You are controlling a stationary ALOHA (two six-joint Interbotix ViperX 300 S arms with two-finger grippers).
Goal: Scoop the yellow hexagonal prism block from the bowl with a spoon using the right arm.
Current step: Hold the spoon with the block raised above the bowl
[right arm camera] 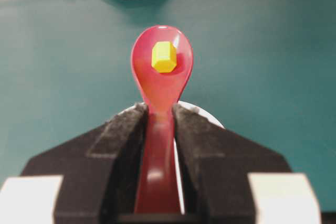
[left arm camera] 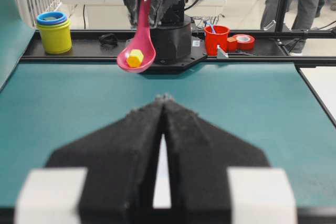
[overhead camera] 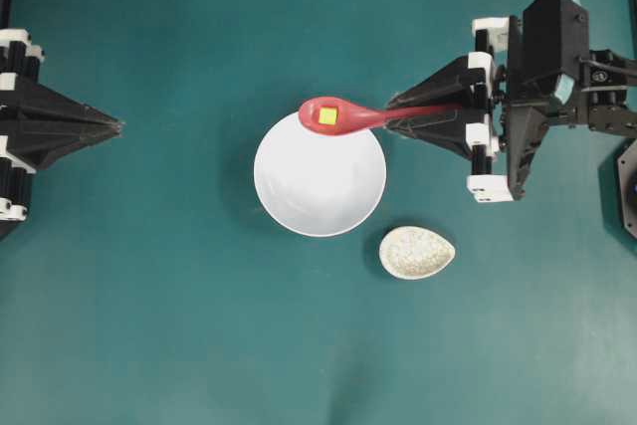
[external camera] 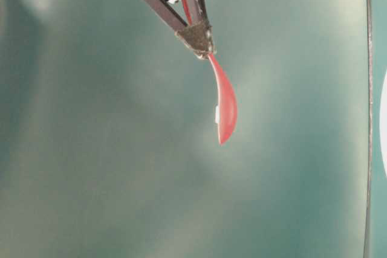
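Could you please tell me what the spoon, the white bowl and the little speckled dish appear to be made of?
Spoon: glossy red-pink, soft highlights, probably plastic or melamine, possibly glazed ceramic. Bowl: plain smooth white, likely ceramic or melamine; the look leaves it open. Speckled dish: cream with fine grainy flecks, matte-looking, perhaps stoneware.

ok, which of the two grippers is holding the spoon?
The right gripper, clamped on the red spoon handle. The left gripper is shut on nothing.

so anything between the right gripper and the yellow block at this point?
Only the spoon itself. The right gripper is shut on its handle, and the yellow block already sits in the scoop, raised over the rim of the white bowl. Nothing else visible intervenes.
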